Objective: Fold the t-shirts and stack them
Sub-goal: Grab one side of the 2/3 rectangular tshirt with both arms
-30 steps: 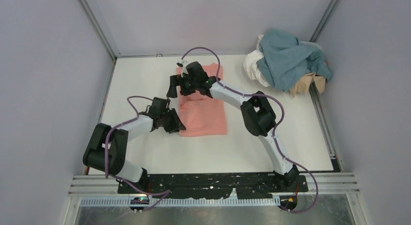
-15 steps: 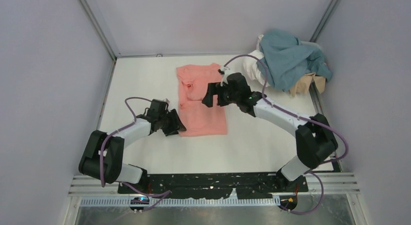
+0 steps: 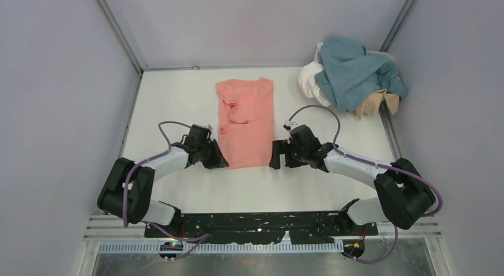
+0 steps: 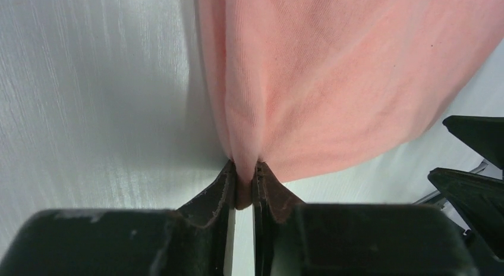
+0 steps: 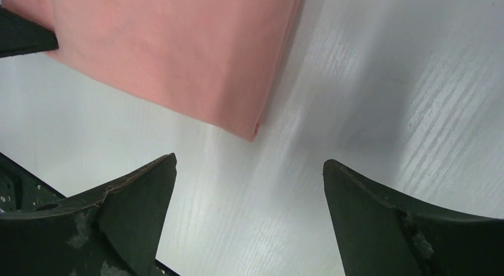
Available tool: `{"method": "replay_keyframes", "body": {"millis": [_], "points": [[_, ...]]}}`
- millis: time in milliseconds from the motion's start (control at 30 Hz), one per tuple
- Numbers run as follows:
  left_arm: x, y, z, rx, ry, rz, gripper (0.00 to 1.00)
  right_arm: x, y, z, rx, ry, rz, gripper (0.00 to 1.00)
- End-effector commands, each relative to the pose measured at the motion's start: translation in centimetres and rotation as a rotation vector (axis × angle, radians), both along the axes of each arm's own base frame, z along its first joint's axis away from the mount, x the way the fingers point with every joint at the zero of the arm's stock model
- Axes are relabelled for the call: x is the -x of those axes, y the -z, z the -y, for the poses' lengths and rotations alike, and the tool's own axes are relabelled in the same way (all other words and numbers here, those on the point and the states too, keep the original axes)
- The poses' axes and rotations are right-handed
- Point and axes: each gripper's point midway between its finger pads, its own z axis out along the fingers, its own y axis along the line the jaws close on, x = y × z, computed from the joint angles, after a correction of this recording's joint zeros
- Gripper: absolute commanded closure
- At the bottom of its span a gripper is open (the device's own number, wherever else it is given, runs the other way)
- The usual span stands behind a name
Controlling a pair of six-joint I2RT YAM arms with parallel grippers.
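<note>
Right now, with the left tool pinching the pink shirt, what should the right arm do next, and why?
Probably ease the right tool forward onto the near right corner of the salmon-pink shirt and close. Its jaws stand open just short of it, while the left tool pinches the near left corner.

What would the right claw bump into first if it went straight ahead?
Probably the near corner of the folded salmon-pink cloth t-shirt, just ahead of the open right gripper.

The folded t-shirt (image 3: 245, 122) lies with its near edge between left hand (image 3: 221, 163) and right hand (image 3: 275, 156), heaped t-shirts (image 3: 350, 77) far right.
</note>
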Motion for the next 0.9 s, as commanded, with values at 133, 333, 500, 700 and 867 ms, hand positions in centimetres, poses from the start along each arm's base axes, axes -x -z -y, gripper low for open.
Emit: {"method": "replay_keyframes", "body": {"millis": [133,333,500,700,867], "points": [[-0.2,0.9,-0.3,-0.028,-0.006,-0.013,0.94,-0.8,0.5,-1.9,-0.083,-0.020,0.028,0.14],[-0.4,1.0,-0.2,-0.032,-0.002,-0.014,1.00,-2.3,1.6,-3.0,-0.107,0.007,0.030,0.51],[-0.2,0.4,-0.4,-0.028,0.002,0.013,1.00,-1.1,2.3,-3.2,-0.115,-0.008,-0.037,0.83],[2.0,-0.6,-0.7,0.006,0.012,0.052,1.00,3.4,1.0,-3.2,-0.143,-0.104,-0.118,0.94],[6.2,-2.7,-1.5,0.001,0.021,0.100,1.00,8.5,-0.8,-1.8,-0.144,-0.196,-0.215,0.94]]}}
